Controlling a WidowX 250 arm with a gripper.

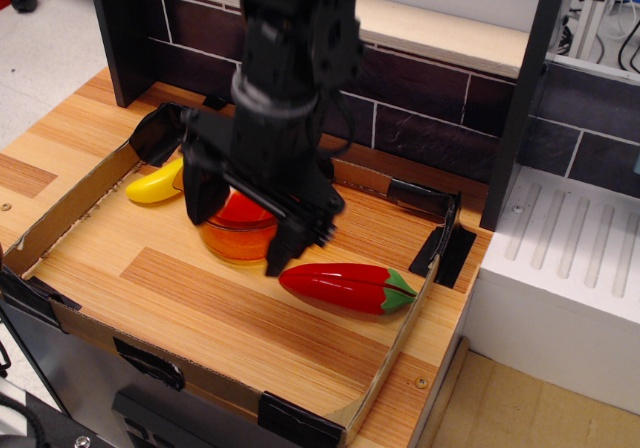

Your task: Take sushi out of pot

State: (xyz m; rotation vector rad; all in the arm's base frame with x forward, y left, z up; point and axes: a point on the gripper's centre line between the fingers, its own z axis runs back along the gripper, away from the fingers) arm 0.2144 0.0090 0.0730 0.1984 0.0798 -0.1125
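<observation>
The translucent orange pot (236, 242) stands in the left middle of the shallow tray. An orange-red shape inside it, the sushi (244, 211), shows just below the gripper body; its white top is hidden. My black gripper (240, 240) hangs right over the pot, blurred by motion. Its two fingers are spread apart, one (204, 200) at the pot's left side and the other at its right front. They hold nothing that I can see.
A glossy red chili pepper (345, 287) with a green stem lies right of the pot. A yellow banana (155, 187) lies to its left. The low cardboard wall (60, 211) rims the wooden tray. A dark brick wall stands behind, and a white block to the right.
</observation>
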